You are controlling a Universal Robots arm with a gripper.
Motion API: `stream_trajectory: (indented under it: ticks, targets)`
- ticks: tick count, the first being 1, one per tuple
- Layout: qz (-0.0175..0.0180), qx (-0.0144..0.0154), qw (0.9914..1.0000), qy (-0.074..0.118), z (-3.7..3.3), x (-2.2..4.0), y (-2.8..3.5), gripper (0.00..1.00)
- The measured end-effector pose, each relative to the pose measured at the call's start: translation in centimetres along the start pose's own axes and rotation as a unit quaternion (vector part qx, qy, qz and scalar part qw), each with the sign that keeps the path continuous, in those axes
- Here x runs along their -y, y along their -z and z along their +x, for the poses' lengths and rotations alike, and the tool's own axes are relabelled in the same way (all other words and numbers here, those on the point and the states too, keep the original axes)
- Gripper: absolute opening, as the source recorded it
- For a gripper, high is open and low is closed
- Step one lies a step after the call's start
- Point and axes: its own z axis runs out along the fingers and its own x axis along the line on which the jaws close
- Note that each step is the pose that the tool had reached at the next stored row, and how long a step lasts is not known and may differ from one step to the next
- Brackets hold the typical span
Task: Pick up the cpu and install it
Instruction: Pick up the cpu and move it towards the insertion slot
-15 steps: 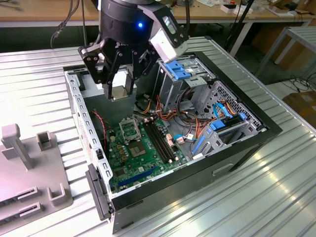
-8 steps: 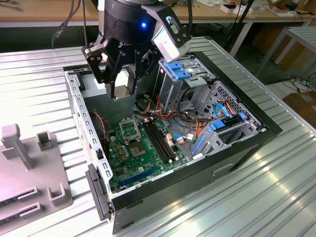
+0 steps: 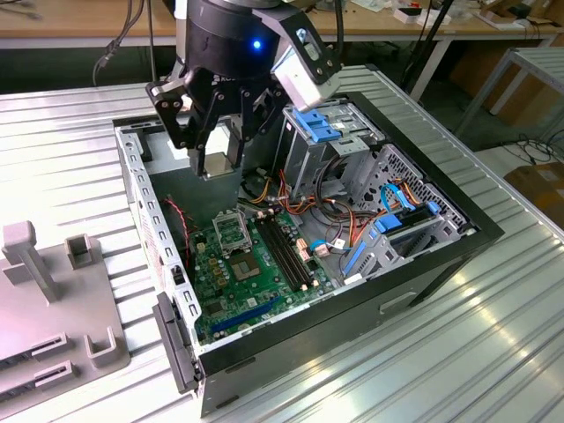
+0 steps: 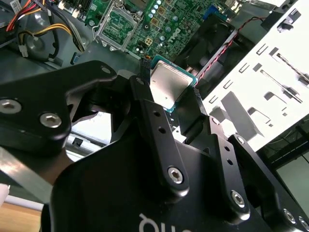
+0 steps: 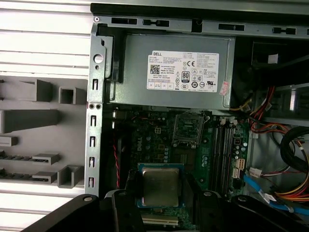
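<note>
The pincer is hanging over the open case, gripping the cpu flat by two opposite edges; the socket is lying below it on the green board, slightly toward the exterior view's right

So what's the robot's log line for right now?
gripper: shut on cpu | held above open computer case | not yet in socket
</note>
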Motion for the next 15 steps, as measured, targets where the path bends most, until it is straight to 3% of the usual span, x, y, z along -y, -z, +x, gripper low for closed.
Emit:
stream_trajectory:
  ticks: [7,15]
  targets:
    - [0.0000,0.0000,1.00000,0.000,-1.27,0.07,0.03,0.47]
    - [0.0000,0.0000,1.00000,0.000,-1.91,0.11,0.03,0.47]
